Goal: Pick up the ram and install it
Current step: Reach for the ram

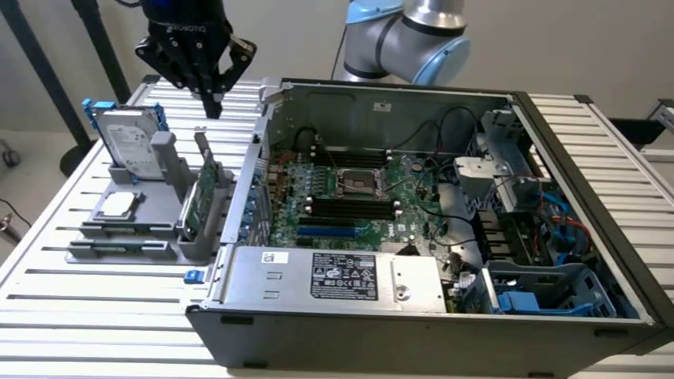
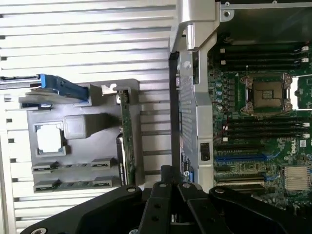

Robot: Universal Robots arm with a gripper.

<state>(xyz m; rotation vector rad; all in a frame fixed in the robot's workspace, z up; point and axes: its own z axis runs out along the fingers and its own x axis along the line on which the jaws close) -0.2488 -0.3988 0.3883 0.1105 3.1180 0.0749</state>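
Black jaws, pinched fully together and holding nothing, hang above the grey holder (image 1: 139, 257) on the slatted surface (image 1: 84, 316); the ram (image 1: 118, 247) seemingly sits edge-up in its front slot, untouched.

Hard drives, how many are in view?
1. The silver hard drive stands upright in the gray holder, at the exterior view's left of the open computer case. Others may sit hidden in the case's bays.
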